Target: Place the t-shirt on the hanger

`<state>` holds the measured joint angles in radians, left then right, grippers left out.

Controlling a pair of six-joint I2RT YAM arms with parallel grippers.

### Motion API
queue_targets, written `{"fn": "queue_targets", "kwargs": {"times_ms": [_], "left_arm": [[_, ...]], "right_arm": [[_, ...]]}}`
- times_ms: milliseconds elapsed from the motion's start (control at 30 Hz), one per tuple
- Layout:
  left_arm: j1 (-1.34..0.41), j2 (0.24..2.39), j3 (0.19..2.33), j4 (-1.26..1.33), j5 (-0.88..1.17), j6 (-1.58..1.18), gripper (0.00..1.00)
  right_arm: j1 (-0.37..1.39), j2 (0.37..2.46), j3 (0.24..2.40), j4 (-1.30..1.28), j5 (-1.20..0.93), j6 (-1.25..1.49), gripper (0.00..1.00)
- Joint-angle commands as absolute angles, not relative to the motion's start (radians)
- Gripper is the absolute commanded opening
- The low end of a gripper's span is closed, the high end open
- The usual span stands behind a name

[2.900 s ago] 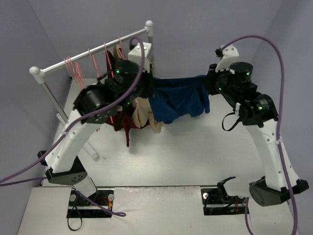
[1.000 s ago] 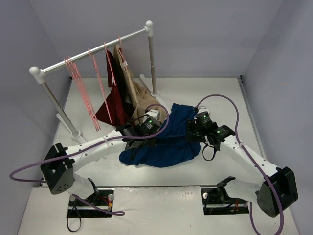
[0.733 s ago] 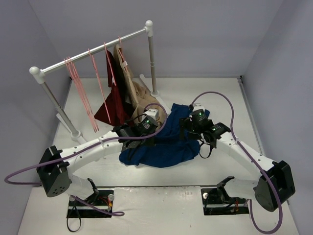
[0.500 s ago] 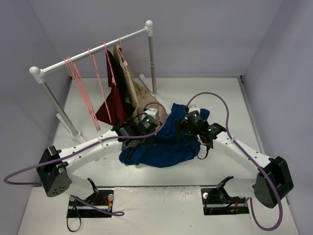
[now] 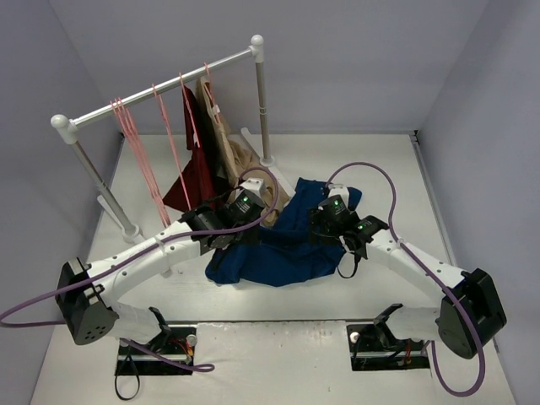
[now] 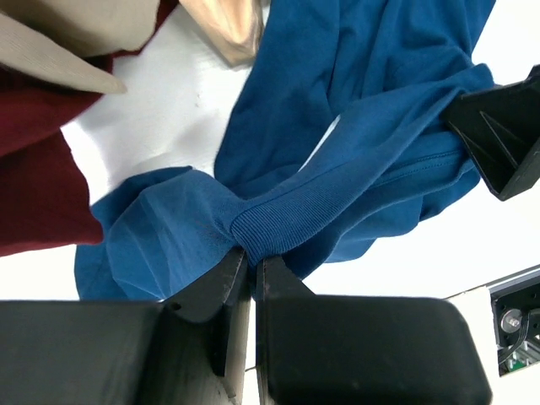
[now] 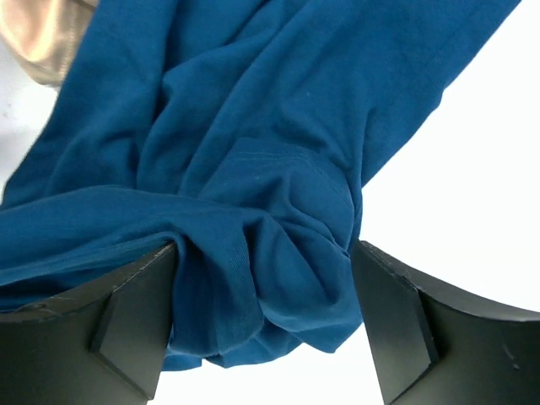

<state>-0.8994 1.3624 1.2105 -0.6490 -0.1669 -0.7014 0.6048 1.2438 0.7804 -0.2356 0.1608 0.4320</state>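
The navy-blue t-shirt [image 5: 283, 249] lies crumpled on the white table in front of the rail. My left gripper [image 5: 239, 240] is shut on its ribbed collar [image 6: 287, 224], with the jaws [image 6: 251, 257] pinched tight on the cloth. At the shirt's right side, my right gripper [image 5: 316, 229] stands with its jaws wide apart [image 7: 263, 253]. A thick bunch of the t-shirt [image 7: 253, 211] fills the gap between its fingers. Several pink wire hangers [image 5: 139, 156] hang bare on the rail at the back left.
A dark red garment [image 5: 198, 173] and a tan garment [image 5: 240, 160] hang from the white rail [image 5: 160, 84], their hems just behind the t-shirt. The rail's post [image 5: 261, 101] stands behind the arms. Grey walls close in both sides.
Both grippers have slid left along the lying t-shirt. The left wrist has drawn back toward the hanging garments with the collar still in it.
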Motion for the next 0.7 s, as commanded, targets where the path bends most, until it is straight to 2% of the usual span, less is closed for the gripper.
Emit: {"fn": "queue_targets", "kwargs": {"times_ms": [0, 67, 300, 400, 467, 667], "left_arm": [[-0.879, 1.313, 1.279, -0.657, -0.201, -0.672, 0.00], [-0.870, 1.315, 1.283, -0.663, -0.200, -0.670, 0.00], [-0.839, 1.315, 1.301, -0.683, -0.186, -0.671, 0.00], [-0.838, 1.330, 1.377, -0.684, -0.170, -0.651, 0.00], [-0.838, 1.343, 1.432, -0.685, -0.149, -0.626, 0.00], [-0.851, 1.363, 1.715, -0.736, -0.089, -0.554, 0.00]], "right_arm": [[0.607, 1.238, 0.785, -0.217, 0.227, 0.461, 0.67], [0.607, 1.230, 0.790, -0.222, 0.242, 0.456, 0.60], [0.609, 1.207, 0.874, -0.291, 0.301, 0.433, 0.17], [0.609, 1.203, 0.960, -0.332, 0.298, 0.414, 0.04], [0.611, 1.207, 1.044, -0.370, 0.294, 0.379, 0.00], [0.652, 1.261, 1.514, -0.556, 0.316, 0.266, 0.00]]}}
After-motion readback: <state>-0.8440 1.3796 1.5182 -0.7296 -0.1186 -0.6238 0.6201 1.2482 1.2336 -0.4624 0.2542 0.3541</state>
